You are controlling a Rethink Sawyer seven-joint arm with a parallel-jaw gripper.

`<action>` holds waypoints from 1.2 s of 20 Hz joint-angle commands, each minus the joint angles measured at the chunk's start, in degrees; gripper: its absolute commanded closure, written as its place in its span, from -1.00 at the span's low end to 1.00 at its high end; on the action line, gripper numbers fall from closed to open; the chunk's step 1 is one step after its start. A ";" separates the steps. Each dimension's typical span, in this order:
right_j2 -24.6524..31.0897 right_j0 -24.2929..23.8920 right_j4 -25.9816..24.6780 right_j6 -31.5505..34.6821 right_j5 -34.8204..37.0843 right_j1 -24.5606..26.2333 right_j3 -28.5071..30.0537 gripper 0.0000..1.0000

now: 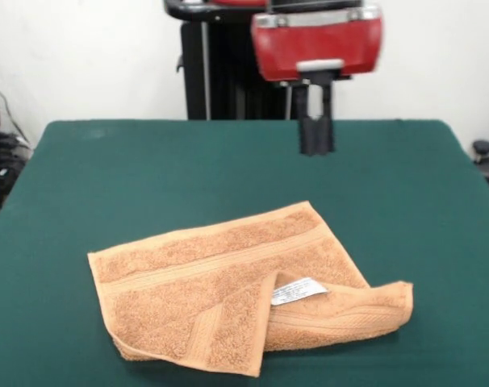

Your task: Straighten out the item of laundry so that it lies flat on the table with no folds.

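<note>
Towel [228,294] folded over on bench [406,193], white label [298,291] showing, underside hidden. Tool [316,137] hangs above bench, clear of towel; tips look together.

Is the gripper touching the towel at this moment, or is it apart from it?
Apart. In the front view the gripper hangs above the table's far part, and a wide strip of bare green cloth lies between it and the folded towel.

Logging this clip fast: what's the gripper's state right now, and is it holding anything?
Gripper: holds nothing, hanging above the table, clear of the folded towel; it is closed.
</note>
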 commanded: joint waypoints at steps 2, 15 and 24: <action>-2.84 6.30 -1.59 -0.73 12.67 7.97 -11.03 1.00; -1.95 7.98 -4.45 -10.94 25.99 17.26 -30.59 1.00; -2.19 7.02 -6.41 -13.07 33.28 25.05 -39.89 1.00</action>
